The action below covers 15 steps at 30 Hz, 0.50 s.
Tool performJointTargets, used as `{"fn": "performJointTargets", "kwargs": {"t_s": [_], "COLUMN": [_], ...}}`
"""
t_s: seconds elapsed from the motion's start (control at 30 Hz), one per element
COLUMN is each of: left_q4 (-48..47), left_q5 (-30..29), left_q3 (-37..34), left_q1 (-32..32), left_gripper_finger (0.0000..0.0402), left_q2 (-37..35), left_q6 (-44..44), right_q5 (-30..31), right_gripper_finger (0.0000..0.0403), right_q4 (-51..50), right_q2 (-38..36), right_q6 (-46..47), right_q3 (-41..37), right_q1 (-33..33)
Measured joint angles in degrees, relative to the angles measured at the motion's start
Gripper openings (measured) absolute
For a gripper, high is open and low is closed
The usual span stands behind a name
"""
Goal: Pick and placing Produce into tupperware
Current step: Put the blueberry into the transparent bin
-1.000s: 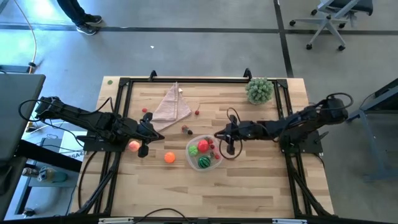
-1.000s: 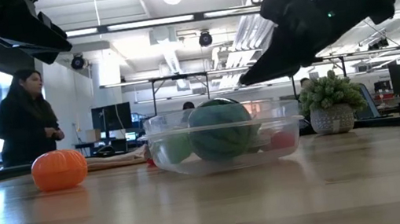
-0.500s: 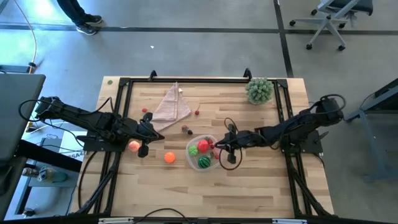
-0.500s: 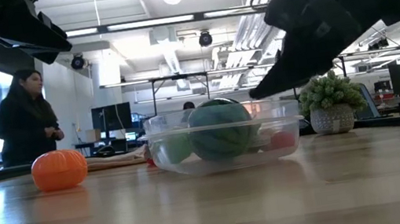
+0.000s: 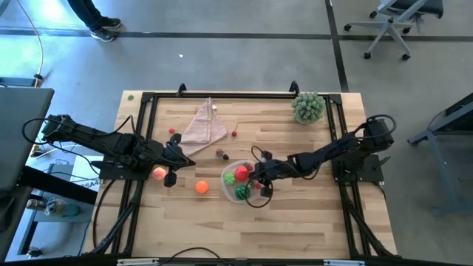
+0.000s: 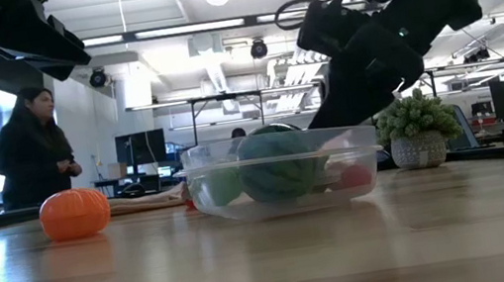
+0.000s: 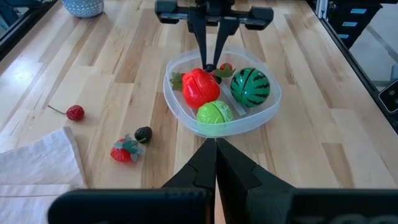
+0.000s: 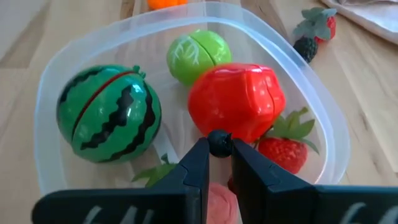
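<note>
Right gripper (image 8: pixel 219 144) poised over the clear tupperware (image 5: pixel 242 182), fingers pinching a small dark berry (image 8: pixel 219 142) just above the red apple (image 8: pixel 236 102), striped melon (image 8: pixel 109 114) and strawberry (image 8: pixel 283 150) inside; left gripper (image 5: pixel 177 160) pressed together near the peach (image 5: pixel 159 174).

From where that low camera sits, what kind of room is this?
Probably a robotics lab or open workshop. A person stands among desks with monitors behind the wooden table, under an exposed ceiling with strip lights; the high view shows a rolling office chair on bare concrete.
</note>
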Motion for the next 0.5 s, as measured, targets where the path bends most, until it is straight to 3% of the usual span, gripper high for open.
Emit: {"fn": "performJointTargets", "kwargs": {"t_s": [0.5], "left_q4": [0.0], "left_q5": [0.0], "left_q3": [0.0], "left_q1": [0.0], "left_gripper_finger": [0.0001], "left_q2": [0.0], "left_q6": [0.0], "right_q5": [-0.3], "right_gripper_finger": [0.0101], "right_q4": [-0.2], "right_q2": [0.0], "right_q6": [0.0], "right_q3": [-0.1], "right_q1": [0.0]}}
